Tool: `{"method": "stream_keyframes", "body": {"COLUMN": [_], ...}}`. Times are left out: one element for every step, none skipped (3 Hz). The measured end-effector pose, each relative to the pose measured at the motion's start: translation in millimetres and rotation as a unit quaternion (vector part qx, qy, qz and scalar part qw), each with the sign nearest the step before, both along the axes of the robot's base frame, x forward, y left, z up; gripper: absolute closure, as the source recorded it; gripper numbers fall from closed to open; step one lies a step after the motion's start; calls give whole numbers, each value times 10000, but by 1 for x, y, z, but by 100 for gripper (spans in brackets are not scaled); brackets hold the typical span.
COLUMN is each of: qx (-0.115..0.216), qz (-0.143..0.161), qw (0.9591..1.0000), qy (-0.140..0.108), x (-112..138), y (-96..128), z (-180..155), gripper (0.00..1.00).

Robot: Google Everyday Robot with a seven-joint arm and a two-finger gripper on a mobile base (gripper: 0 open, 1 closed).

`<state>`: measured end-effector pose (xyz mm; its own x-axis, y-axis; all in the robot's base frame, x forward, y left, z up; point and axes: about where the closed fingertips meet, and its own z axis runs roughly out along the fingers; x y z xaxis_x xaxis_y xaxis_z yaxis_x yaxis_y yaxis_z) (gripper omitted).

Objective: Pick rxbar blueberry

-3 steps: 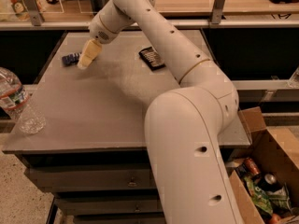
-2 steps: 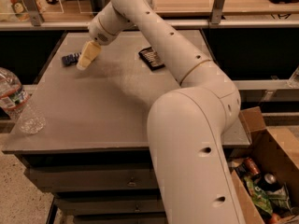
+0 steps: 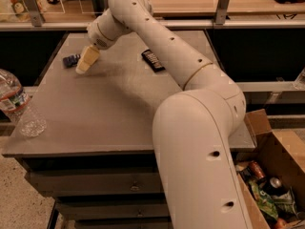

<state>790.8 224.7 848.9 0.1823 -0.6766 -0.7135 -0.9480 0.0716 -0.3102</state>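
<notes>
The rxbar blueberry point(image 3: 71, 59) is a small dark blue bar lying flat near the table's far left edge. My gripper point(image 3: 85, 63) reaches across the table and hovers just to the right of the bar, pointing down and left towards it. The arm stretches from the lower right up over the table. A black-wrapped bar with white lettering point(image 3: 153, 60) lies further right, under the arm.
A clear plastic water bottle point(image 3: 18, 104) stands at the table's point(image 3: 109, 113) front left corner. A cardboard box point(image 3: 269, 175) with cans and wrappers sits on the floor at the right. A shelf rail runs behind the table.
The gripper has stayed beside the blue bar, with barely any shift. The bars and the bottle have not moved.
</notes>
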Motion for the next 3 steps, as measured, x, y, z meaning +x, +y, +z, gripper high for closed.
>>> {"method": "stream_keyframes", "body": {"qx": [14,61,152], "qz": [-5,2,9], "qw": [10000,9998,9995], "qy": [78,181,289], "x": [3,4,4], "y": [2,1,0], "z": [-7,-14,-18], "gripper": [0,0,0]}}
